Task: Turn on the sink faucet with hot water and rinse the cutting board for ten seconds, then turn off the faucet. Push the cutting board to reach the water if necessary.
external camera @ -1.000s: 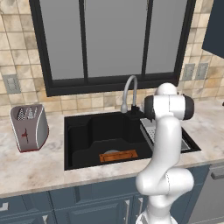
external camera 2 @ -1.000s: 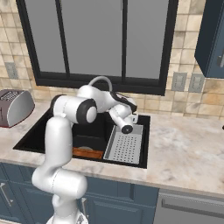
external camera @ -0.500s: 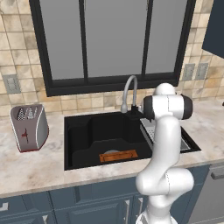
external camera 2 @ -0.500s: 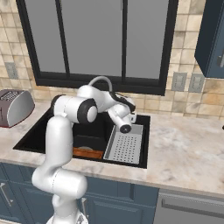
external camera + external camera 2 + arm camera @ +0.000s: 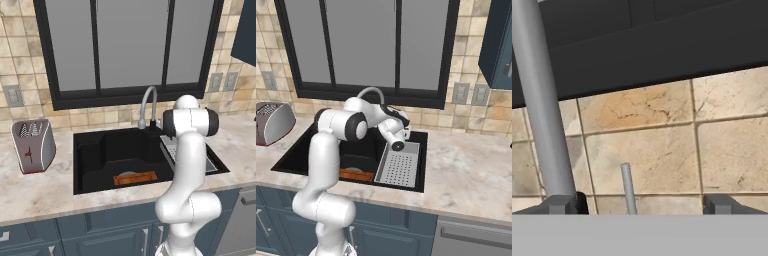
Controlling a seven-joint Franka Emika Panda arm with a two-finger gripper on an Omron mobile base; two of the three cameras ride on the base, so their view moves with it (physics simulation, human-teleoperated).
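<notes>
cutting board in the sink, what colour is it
Orange-brown wood with a darker rim; the cutting board shows best in the left base view.

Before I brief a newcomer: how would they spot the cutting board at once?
Find the black sink under the window. The board lies flat on the floor of its left basin, near the front wall. It is the one orange-brown wooden strip there, unlike the grey perforated rack in the right basin.
</notes>
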